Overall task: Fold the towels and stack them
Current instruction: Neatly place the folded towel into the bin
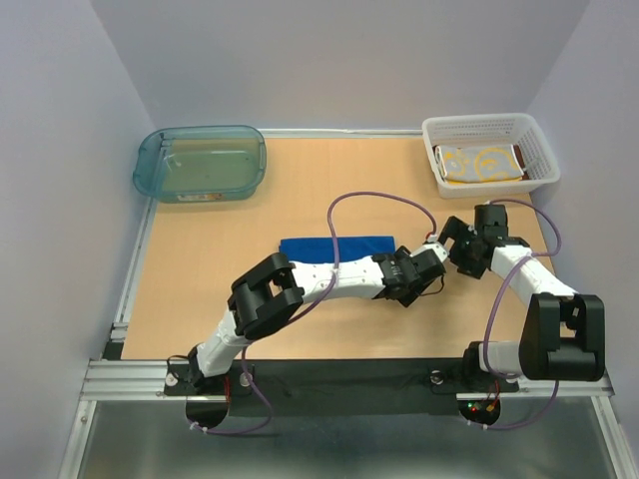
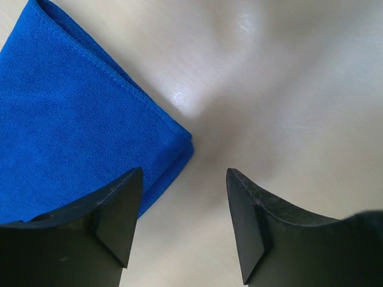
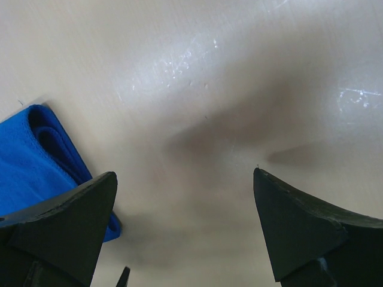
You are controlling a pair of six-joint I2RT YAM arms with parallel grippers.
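The bright blue towel [image 1: 334, 247] lies folded on the table's middle. In the left wrist view the blue towel [image 2: 72, 113] has its folded corner just ahead of my left finger. My left gripper [image 1: 431, 257] is open and empty at the towel's right end. My right gripper [image 1: 454, 239] is open and empty just right of it; the towel's end [image 3: 36, 161] shows at the left of the right wrist view. The yellow patterned towel [image 1: 479, 162] lies folded in the white basket [image 1: 489, 128] on top of the rust-brown towel [image 1: 519, 158], of which only an edge shows.
A teal tub [image 1: 201, 163] stands at the back left. The white basket stands at the back right, close behind my right arm. Both grippers are close together near the table's right middle.
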